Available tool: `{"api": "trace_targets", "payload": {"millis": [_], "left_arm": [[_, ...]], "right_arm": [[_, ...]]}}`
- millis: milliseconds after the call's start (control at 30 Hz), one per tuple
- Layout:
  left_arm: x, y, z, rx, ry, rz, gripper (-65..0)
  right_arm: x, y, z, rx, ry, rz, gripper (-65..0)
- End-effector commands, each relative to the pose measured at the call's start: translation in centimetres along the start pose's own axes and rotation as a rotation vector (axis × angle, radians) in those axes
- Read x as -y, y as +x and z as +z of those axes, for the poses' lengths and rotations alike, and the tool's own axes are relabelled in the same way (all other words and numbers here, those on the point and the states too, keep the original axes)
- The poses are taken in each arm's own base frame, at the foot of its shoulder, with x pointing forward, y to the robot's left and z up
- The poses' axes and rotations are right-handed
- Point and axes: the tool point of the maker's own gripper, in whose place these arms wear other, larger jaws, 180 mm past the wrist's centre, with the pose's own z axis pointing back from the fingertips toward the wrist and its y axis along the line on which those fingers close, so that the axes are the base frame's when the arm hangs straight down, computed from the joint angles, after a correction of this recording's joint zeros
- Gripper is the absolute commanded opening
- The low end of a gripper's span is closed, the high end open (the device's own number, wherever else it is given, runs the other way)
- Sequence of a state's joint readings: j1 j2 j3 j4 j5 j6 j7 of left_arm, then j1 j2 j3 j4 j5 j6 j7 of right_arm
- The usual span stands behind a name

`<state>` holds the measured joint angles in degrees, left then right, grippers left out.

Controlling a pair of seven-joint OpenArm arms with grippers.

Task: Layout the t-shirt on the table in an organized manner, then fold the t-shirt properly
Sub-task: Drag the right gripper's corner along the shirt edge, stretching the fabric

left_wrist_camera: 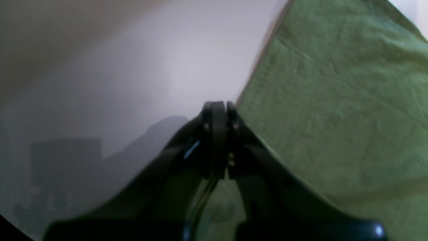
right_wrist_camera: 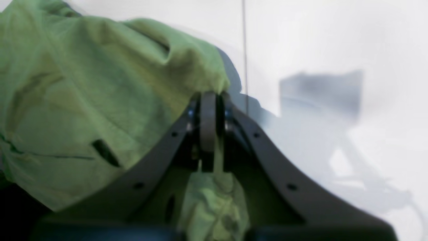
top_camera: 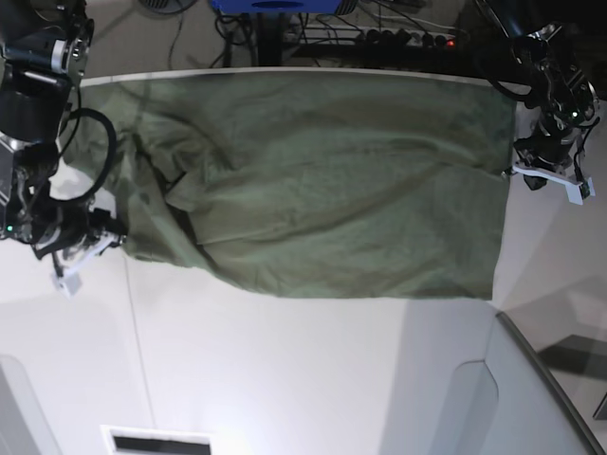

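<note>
Olive cotton, soft and light: the t-shirt (top_camera: 322, 180) lies spread across the far part of the table (top_camera: 285, 379), mostly flat over its right half as the base view shows it, but bunched and rucked into folds toward that view's left end. I judge it will drape and sag the moment I lift it, stretch a little under tension, and slide easily over the smooth white top, so I want holds on hems and corners, not mid-cloth.

My right gripper (right_wrist_camera: 210, 100) has its jaws closed on a pinch of the fabric at the crumpled end, with a wad of cloth showing behind the fingers. My left gripper (left_wrist_camera: 219, 105) is shut tight right at the shirt's straight edge; its view is too blurred to say whether any cloth is caught.

Around the work I see a thin dark seam (top_camera: 133, 313) running down the tabletop, a grey translucent panel (top_camera: 541, 379) at the near corner, and cables (top_camera: 398, 28) beyond the far edge. None lies on the shirt; the panel crowds any pull toward the near right
</note>
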<state>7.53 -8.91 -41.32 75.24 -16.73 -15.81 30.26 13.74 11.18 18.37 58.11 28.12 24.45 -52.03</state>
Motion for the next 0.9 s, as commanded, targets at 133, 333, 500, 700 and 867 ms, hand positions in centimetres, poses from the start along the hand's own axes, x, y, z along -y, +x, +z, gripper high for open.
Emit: {"api": "trace_targets", "payload": {"millis": [133, 333, 500, 700, 867], "left_arm": [[-0.2, 1.9, 0.2, 0.053, -0.002, -0.006, -65.0], [-0.1, 2.1, 0.1, 0.057, -0.003, -0.005, -65.0], [-0.1, 2.3, 0.1, 0.062, -0.004, -0.006, -65.0], [-0.2, 2.1, 0.2, 0.058, -0.003, -0.008, -65.0], [-0.3, 2.0, 0.2, 0.055, 0.002, -0.012, -65.0]], "right_arm": [[-1.5, 4.9, 2.7, 0.111, 0.006, 0.085, -63.6], [-3.2, 8.6, 4.7, 0.201, 0.001, 0.168, -63.6], [-5.1, 10.3, 4.8, 0.202, 0.000, 0.275, -63.6], [-7.7, 10.7, 4.0, 0.221, 0.029, 0.371, -63.6], [-9.9, 9.7, 4.7, 0.244, 0.040, 0.492, -63.6]]}}
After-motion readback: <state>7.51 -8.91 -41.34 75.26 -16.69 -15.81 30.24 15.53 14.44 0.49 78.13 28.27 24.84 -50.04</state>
